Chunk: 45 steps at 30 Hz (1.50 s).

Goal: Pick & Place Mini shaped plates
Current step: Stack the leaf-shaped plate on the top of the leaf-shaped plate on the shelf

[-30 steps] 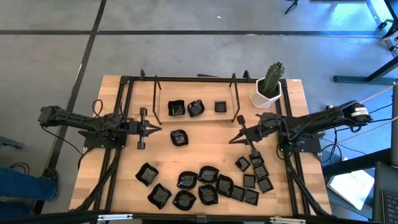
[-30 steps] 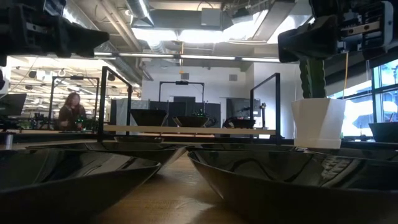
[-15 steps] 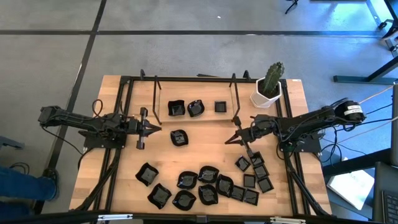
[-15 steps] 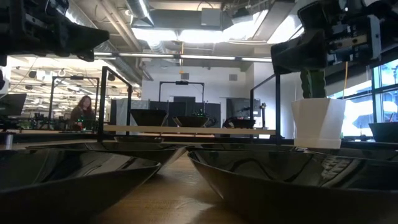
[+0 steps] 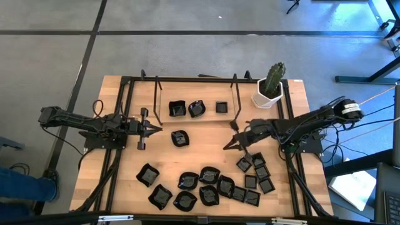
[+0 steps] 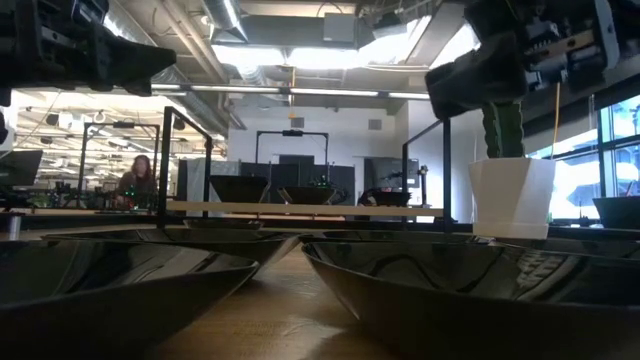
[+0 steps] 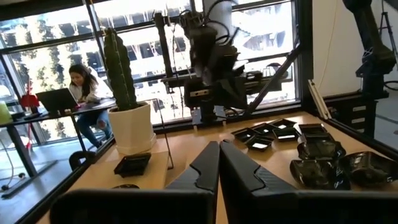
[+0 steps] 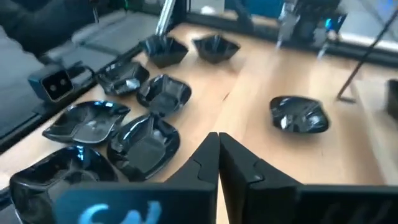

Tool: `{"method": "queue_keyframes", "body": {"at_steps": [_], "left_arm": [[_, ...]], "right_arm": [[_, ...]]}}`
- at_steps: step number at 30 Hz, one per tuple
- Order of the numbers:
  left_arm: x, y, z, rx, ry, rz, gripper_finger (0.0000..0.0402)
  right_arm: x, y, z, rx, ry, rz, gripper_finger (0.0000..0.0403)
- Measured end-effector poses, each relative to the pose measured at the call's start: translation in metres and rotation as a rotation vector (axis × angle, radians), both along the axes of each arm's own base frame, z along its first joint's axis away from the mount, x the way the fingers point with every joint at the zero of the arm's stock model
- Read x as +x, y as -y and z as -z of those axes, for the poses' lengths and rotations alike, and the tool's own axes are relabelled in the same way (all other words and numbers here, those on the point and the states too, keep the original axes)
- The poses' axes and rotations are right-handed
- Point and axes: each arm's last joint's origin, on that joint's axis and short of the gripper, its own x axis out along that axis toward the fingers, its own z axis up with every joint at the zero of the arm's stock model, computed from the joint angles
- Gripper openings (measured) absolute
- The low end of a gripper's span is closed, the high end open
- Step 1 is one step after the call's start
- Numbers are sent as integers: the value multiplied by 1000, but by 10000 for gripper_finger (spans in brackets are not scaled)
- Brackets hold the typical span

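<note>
Several mini shaped plates, glossy black, lie in a cluster [image 5: 206,187] near the table's front edge, wavy ones left, small square ones [image 5: 255,175] right. One plate [image 5: 180,138] sits alone mid-table, also in the right wrist view [image 8: 298,115]. Three more plates [image 5: 196,108] rest at the far side inside the black frame. My right gripper [image 5: 226,147] hovers shut right of the lone plate, above the table, its fingertips [image 8: 217,142] meeting. My left gripper [image 5: 157,129] waits shut at mid-left [image 7: 219,149]. Neither holds anything.
A white pot with a green cactus [image 5: 270,87] stands at the far right corner. A black tube frame [image 5: 195,81] with upright posts rims the table. In the low view two big dark plate rims [image 6: 450,290] fill the foreground. The lone plate lies between the grippers.
My right gripper has moved toward the table's left and a little toward its near edge, sinking slightly, closer to the lone plate and the cluster. Its wrist has rolled somewhat. It stays shut. No plate has moved.
</note>
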Motion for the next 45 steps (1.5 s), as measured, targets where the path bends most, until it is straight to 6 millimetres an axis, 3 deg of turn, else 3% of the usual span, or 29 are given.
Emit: {"method": "queue_keyframes", "body": {"at_steps": [7, 12, 16, 20, 25, 35, 45], "left_arm": [[0, 0, 0, -3, -1, 1, 7], [0, 0, 1, -1, -10, 2, 5], [0, 0, 1, -2, -10, 3, 8], [0, 0, 1, -23, -10, 5, 6], [0, 0, 1, -25, -10, 6, 5], [0, 0, 2, -47, -16, 7, 4], [0, 0, 5, -49, -50, 7, 7]], "right_arm": [[40, -35, -17, -128, -167, 76, 15], [67, -48, -24, -117, -420, 96, 20], [83, -58, -18, -104, -582, -4, 20], [95, -67, -11, -60, -612, -135, 21], [105, -71, -1, -86, -582, -119, 40], [117, -70, 19, -50, -606, 59, 151], [122, -71, 37, -58, -653, 79, 165]]}}
